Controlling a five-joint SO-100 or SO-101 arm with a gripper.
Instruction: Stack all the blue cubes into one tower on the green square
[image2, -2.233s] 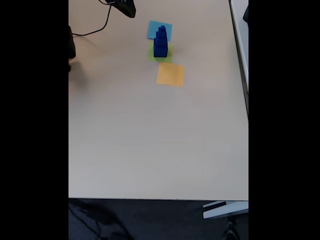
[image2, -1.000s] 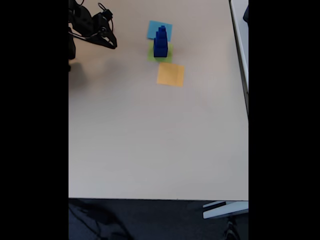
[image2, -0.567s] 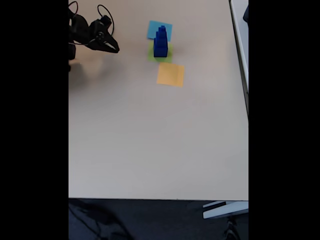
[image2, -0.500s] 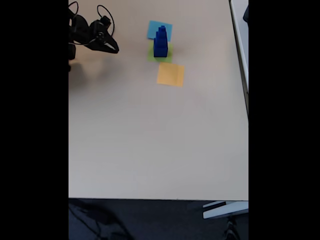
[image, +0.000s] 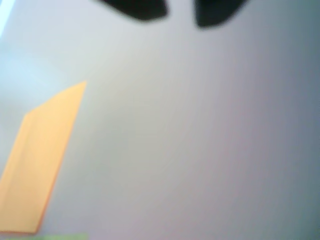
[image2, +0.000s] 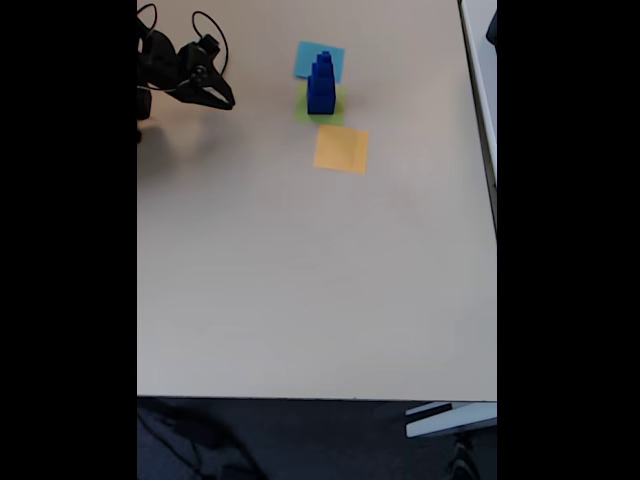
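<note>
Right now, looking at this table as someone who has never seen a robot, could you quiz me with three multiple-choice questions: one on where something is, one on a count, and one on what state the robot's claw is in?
1. Where does the tower of dark blue cubes stand?
A. On the flat green paper square
B. On the flat orange paper square
C. On bare table

2. How many flat coloured paper squares lie on the beige table?
A. One
B. Two
C. Three

3. What is the black two-finger gripper doing?
A. Clamping a cube
B. Holding nothing, apart from the tower
C. Pressing on the orange square

Answers: 1 A, green paper shows around the tower's base. 2 C, light-blue, green and orange squares lie in a row. 3 B, the fixed view shows it left of the tower with nothing between its fingers.
</note>
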